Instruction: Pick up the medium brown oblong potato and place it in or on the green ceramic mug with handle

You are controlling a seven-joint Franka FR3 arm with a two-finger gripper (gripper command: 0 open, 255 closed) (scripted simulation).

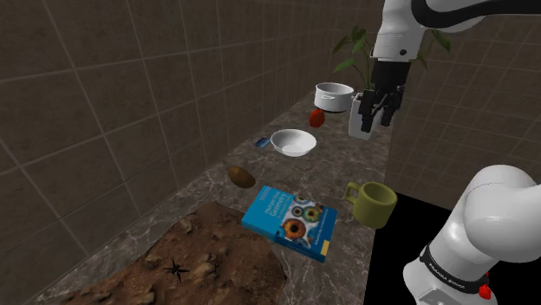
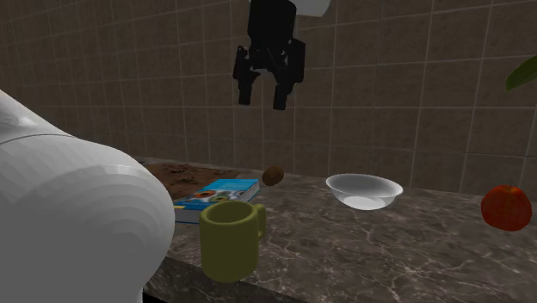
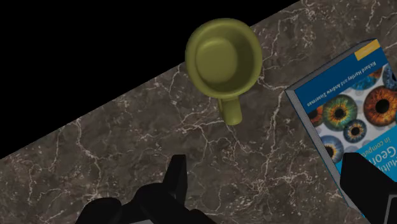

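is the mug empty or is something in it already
Empty. The wrist view looks into the mug and its inside is bare; the potato lies on the counter.

In the shoulder view, potato (image 1: 241, 177) lies left of the book (image 1: 290, 223), mug (image 1: 373, 205) right of it — bowl (image 1: 293, 142) behind them.

The mug (image 1: 373, 204) is olive green and the potato (image 1: 242, 177) mid brown. The counter (image 1: 347, 165) is dark brown marble with pale veins, and at its near end lies a rusty, earth-like patch (image 1: 199, 260). The book (image 1: 290, 222) is blue with coloured iris rings. The bowl (image 1: 293, 141) and pot (image 1: 334, 96) are white, the round fruit (image 1: 317, 118) red. The jaws are black.
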